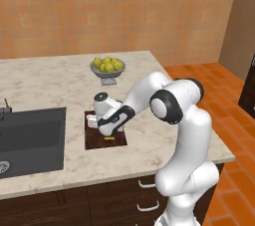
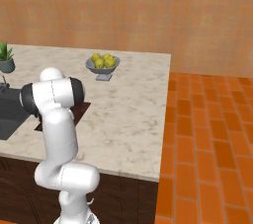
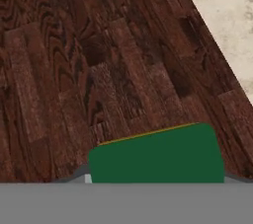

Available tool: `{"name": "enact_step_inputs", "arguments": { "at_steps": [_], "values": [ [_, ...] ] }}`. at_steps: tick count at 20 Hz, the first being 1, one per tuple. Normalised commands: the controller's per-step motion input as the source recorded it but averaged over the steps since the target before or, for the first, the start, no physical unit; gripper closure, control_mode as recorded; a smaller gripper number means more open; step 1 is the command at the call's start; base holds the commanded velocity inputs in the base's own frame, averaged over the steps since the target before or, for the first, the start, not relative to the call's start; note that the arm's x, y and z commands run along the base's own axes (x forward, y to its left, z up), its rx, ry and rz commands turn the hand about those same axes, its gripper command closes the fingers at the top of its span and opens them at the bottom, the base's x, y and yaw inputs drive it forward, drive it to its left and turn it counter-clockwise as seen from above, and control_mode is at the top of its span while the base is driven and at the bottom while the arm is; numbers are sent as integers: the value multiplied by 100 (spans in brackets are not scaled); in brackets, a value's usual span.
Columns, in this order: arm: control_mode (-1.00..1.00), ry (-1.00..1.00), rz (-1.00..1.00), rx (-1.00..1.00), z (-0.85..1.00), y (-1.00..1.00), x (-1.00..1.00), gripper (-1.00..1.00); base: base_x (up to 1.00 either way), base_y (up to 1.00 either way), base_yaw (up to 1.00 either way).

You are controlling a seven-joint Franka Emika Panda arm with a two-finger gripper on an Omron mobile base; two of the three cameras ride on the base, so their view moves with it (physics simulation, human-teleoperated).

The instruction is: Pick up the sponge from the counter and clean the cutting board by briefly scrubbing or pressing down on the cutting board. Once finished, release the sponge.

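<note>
Here my gripper (image 1: 110,135) sits low over the cutting board (image 3: 99,70), and the sponge (image 3: 157,155) fills the space right at my fingertips in the hand view, green face toward the camera with a thin yellow edge along its far side. My finger tips themselves are hidden behind it, so I cannot tell for sure whether my jaws are clamped on it or have let go; its position squarely between them suggests I am holding it. The sponge's long axis runs across my view, roughly crosswise to my fingers. From the left base view a sliver of yellow shows just under my hand, at the near part of the board, which suggests the sponge is down on or very close to the wood. The board lies directly beneath and ahead of my jaws, its dark grain stretching away, with the marbled counter (image 3: 227,16) beginning beyond its edge to one side. Further out, the dark sink basin (image 1: 30,138) lies to the left of the board and a bowl of lemons (image 1: 107,65) stands behind it. I judge the coming move is straight down: press into the board, then release.
</note>
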Motion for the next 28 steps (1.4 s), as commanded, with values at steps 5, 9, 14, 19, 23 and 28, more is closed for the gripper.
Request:
{"name": "enact_step_inputs", "arguments": {
  "at_steps": [5,9,14,19,23,28],
  "values": [
    [-100,-8,0,0,-24,-8,63,100,0,0,0],
    [-100,0,0,6,1,-21,63,100,0,0,0],
    [-100,0,0,4,0,-25,77,100,0,0,0],
    [-100,0,0,0,0,-4,67,100,0,0,0],
    [-100,-6,0,0,-13,0,32,100,0,0,0],
    [-100,-17,0,0,-45,0,4,100,0,0,0]
  ]
}}
